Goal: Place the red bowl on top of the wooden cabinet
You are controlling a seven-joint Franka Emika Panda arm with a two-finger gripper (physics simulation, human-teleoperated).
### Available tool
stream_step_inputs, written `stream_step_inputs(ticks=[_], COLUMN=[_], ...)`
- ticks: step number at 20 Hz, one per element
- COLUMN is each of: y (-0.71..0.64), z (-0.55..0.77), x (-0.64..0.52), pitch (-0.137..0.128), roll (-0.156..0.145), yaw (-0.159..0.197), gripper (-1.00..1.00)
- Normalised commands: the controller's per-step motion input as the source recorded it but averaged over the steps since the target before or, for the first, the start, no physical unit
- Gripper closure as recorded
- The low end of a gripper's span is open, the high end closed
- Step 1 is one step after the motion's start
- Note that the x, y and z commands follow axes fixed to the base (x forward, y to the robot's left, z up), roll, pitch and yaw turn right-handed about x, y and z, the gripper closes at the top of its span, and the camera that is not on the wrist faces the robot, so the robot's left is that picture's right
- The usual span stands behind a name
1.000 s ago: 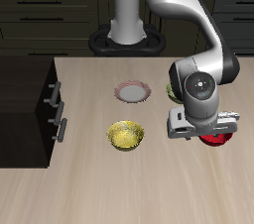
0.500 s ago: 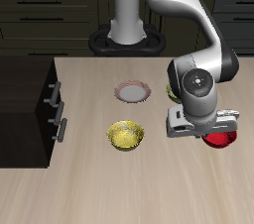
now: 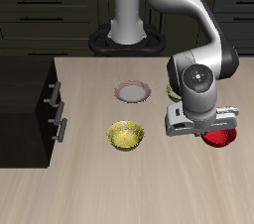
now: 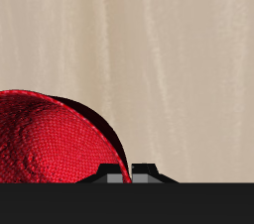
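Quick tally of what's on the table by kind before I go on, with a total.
Bowls: 3, namely red bowl, yellow bowl, and a green bowl mostly hidden behind the arm
Plates: 1, plate
Cabinets: 1, cabinet
Total: 5

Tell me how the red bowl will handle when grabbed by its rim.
The red bowl looks rigid and small, so probably light. Its glossy outside may slip between the fingers; the textured inside might grip better. Its rounded shape may let it rock if nudged.
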Motion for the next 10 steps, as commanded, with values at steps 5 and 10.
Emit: stream_step_inputs(ticks=[5, 10], y=[-0.05, -0.04], z=[0.25, 0.22], x=[-0.02, -0.04], pitch=[-0.043, -0.040], roll=[-0.001, -0.004], yaw=[0.007, 0.024], gripper=[1.00, 1.00])
